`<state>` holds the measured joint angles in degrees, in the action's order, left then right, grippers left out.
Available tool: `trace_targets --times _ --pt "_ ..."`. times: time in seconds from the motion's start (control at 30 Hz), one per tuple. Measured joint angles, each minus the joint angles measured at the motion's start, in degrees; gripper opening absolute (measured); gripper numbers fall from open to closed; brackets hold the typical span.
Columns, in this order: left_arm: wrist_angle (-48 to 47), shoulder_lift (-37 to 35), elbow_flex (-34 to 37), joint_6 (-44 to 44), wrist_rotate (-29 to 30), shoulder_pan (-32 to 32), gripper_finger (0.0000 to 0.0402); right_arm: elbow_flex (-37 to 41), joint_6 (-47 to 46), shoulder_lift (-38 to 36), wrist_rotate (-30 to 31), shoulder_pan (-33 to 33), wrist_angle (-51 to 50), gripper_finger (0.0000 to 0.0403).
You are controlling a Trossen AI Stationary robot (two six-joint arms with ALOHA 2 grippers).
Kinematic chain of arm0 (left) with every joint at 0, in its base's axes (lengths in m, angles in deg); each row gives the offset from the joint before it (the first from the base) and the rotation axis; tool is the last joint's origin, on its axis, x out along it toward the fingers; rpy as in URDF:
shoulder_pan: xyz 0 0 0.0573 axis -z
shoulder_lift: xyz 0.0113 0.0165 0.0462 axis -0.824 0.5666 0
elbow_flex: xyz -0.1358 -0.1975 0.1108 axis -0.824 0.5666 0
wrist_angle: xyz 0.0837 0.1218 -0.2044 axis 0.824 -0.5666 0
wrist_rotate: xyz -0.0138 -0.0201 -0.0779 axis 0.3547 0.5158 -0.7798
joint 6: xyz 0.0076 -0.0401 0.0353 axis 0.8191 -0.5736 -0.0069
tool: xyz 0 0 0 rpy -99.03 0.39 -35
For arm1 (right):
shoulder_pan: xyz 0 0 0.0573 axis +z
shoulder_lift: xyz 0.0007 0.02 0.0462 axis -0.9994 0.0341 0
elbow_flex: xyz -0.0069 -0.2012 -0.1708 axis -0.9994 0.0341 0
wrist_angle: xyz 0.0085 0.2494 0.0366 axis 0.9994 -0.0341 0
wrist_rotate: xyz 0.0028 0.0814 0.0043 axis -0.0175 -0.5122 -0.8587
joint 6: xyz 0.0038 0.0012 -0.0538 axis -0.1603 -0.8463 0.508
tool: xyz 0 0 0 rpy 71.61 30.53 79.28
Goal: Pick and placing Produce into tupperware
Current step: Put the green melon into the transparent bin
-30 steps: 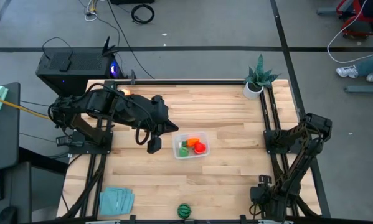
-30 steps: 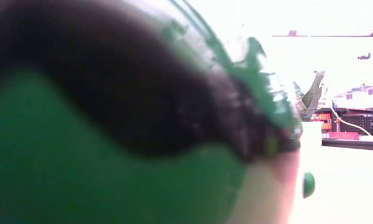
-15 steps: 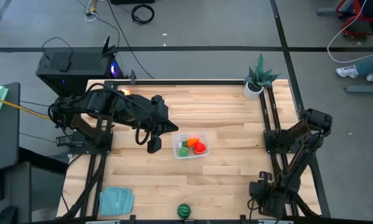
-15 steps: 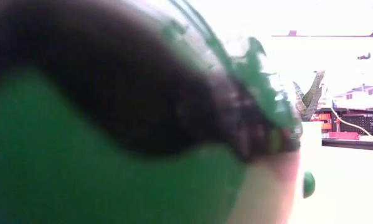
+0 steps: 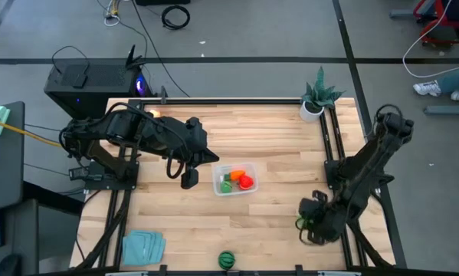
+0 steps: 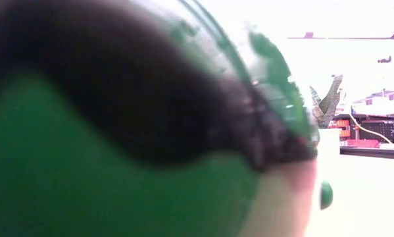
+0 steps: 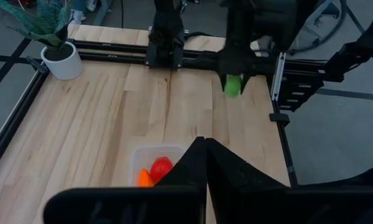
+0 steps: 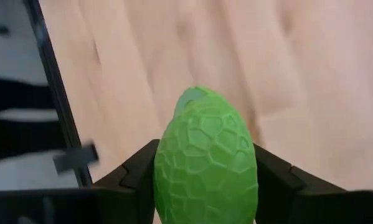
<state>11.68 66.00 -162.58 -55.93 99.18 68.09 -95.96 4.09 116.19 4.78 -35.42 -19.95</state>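
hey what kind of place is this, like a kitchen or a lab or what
Most likely a robotics lab or workshop, not a kitchen. A wooden table with metal rails carries two dark robot arms, a black computer box stands beside it, and cables trail across the grey floor.

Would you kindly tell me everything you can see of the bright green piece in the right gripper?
The bright green piece is egg-shaped, with a pebbled, scale-like skin that looks like moulded plastic and a flat stub at its far end. The right gripper is shut on it, one dark finger against each side. From above it shows only as a green speck at the gripper, off the tupperware's right, near the table's right rail.
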Motion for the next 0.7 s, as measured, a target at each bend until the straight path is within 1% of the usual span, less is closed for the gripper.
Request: trace_targets --times 0.17,0.23,0.37,0.47,0.6,0.7 --pt "0.02 0.0 0.0 0.0 0.0 0.0 0.0025 -0.38 9.34 -6.18 3.32 -7.83 -0.51 0.0189" --pt "0.02 0.0 0.0 -0.02 0.0 0.0 0.0027 -1.31 15.32 -7.89 4.66 -11.37 -0.41 0.0189" --pt "0.04 0.0 0.0 -0.02 0.0 0.02 0.0021 -4.77 30.91 -8.93 7.38 -19.3 -0.29 0.0189" --pt "0.06 0.0 0.0 -0.15 0.0 0.0 0.001 -8.39 42.23 -7.86 8.32 -25.91 -0.08 0.0189" --pt "0.09 0.0 0.0 -0.28 0.0 0.0 0.0005 -12.96 54.19 -3.77 8.32 -34.26 1.02 0.0192" --pt "0.13 0.0 0.0 -0.39 0.0 0.0 0.0013 -15.52 61.08 0.33 6.02 -39.19 4.78 0.0193"
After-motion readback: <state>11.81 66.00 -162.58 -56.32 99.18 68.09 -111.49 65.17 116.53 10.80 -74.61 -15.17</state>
